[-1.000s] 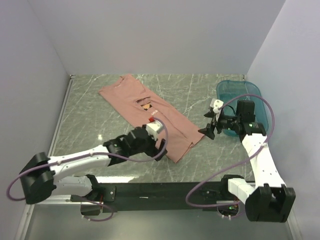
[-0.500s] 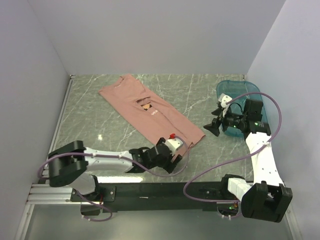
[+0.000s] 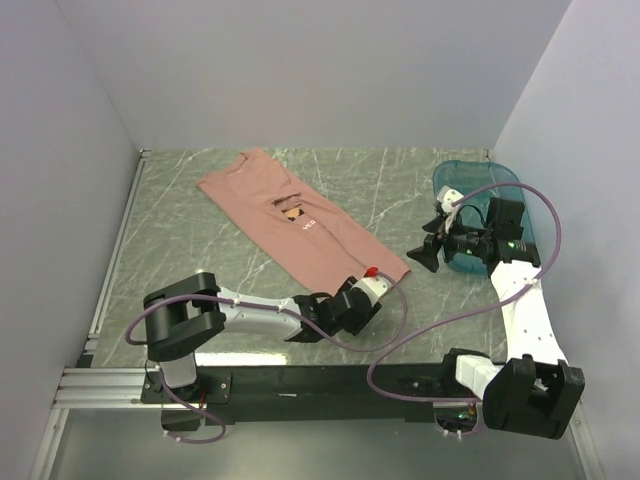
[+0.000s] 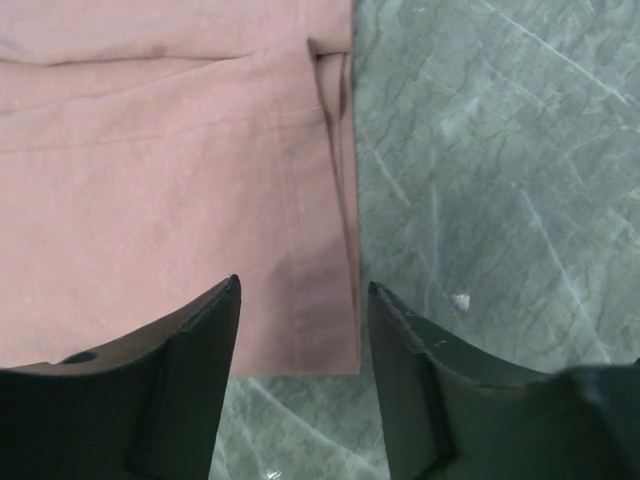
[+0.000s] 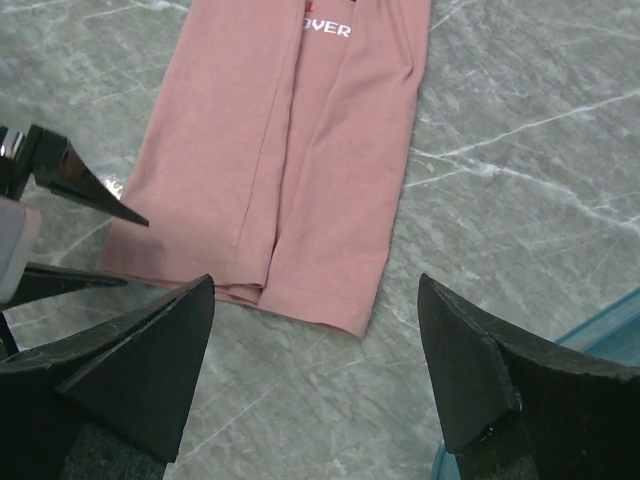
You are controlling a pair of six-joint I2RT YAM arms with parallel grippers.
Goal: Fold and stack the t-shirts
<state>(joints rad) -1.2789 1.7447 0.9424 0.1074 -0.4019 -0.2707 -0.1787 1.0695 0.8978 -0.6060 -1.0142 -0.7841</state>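
The pink t-shirt (image 3: 300, 225), folded into a long strip, lies diagonally from the desk's (image 3: 200, 270) far-left area toward its middle. The left tool (image 4: 300, 292) straddles the near hem corner, fingers apart. The right tool (image 5: 315, 285) hangs wide apart, grasping nothing.

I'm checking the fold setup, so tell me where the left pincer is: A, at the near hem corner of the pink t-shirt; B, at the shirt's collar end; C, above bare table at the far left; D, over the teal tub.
A: the left pincer straddles the hem corner of the pink t-shirt at its near end, away from the teal tub.
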